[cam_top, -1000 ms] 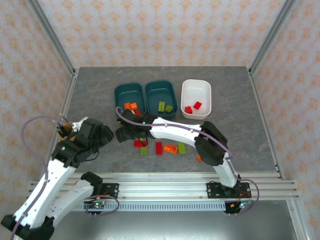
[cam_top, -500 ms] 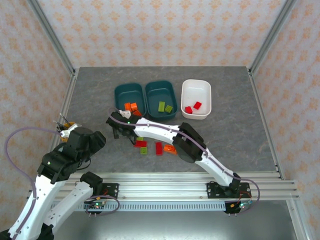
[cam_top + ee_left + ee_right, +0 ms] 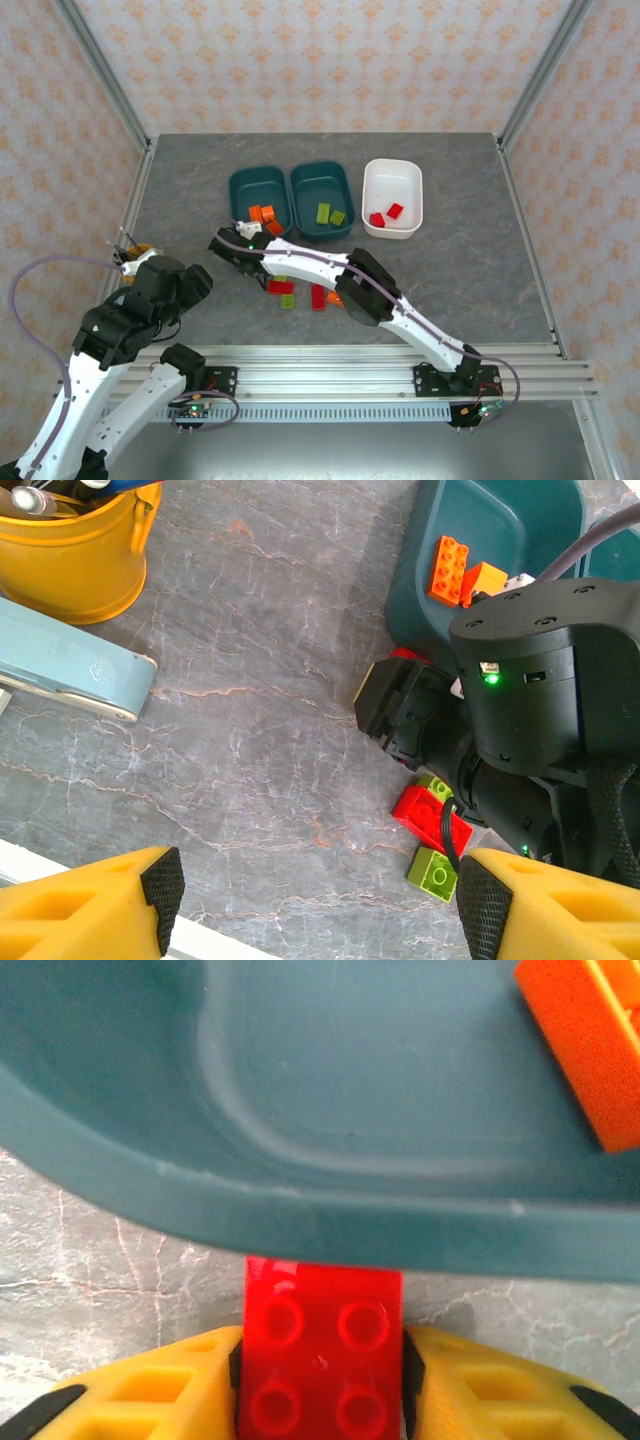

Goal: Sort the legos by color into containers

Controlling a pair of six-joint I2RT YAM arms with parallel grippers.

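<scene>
Ahead, teal bin [image 3: 300, 1215] wall, red brick [image 3: 320, 1345] in right tool [image 3: 322, 1385]

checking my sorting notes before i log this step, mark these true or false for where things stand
1. The right pincer is shut on a red brick. True.
2. The white bin holds orange pieces. False: it holds two red legos.
3. The left pincer grips a brick. False: it is open with nothing between its fingers, above the table.
4. The middle teal bin holds two green bricks. True.
5. The gripped brick lies inside the left teal bin. False: it is just outside that bin's rim.
</scene>
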